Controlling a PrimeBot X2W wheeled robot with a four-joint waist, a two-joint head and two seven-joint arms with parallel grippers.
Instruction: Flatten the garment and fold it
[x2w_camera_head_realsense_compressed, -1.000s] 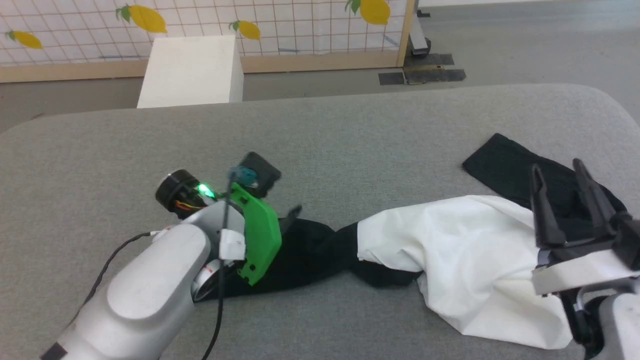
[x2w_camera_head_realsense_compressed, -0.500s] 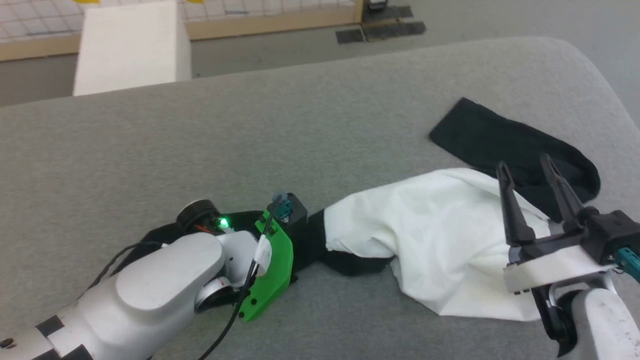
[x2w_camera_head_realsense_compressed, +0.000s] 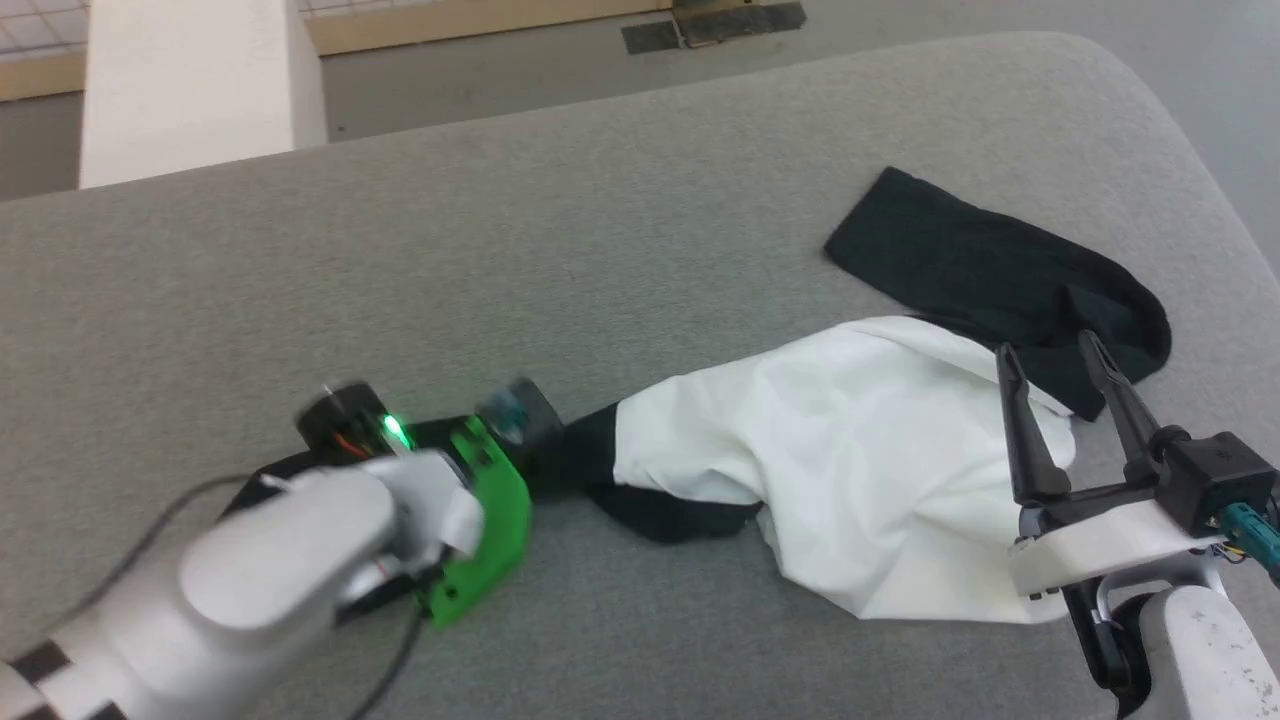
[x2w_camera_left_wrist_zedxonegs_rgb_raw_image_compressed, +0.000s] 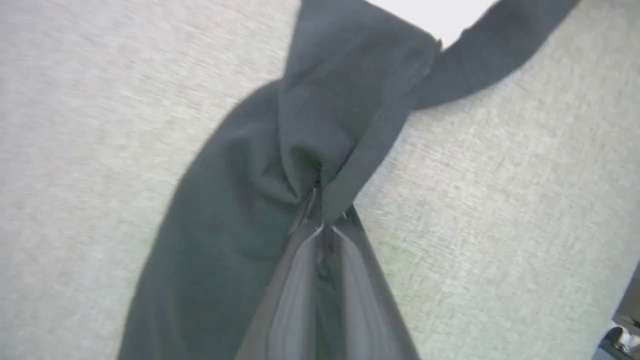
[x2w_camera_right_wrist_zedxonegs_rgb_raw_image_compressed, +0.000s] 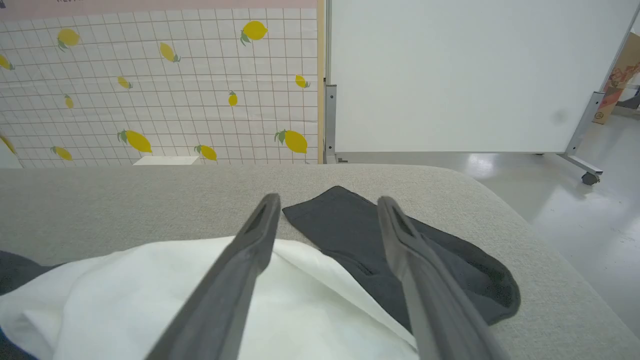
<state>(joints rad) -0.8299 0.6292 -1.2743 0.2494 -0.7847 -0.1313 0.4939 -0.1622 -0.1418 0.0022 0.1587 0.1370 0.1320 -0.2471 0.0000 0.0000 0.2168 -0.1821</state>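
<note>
Left wrist view: left tool (x2w_camera_left_wrist_zedxonegs_rgb_raw_image_compressed: 318, 215) clamped on the garment (x2w_camera_left_wrist_zedxonegs_rgb_raw_image_compressed: 300, 125), pinching a bunched fold of black sleeve, and the fabric puckers at the tips. Head view: garment lies crumpled across the grey bench (x2w_camera_head_realsense_compressed: 600, 220) — white body mid-right, one black sleeve running under the left arm, the other spread flat at far right. Right tool (x2w_camera_head_realsense_compressed: 1045, 345) wide, holding nothing — hovers above the white body's right edge.

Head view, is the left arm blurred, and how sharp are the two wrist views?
Head view: left arm motion-smeared, garment crisp. Left wrist view: soft throughout, table weave smeared. Right wrist view: sharp, with glare on the floor at right.
</note>
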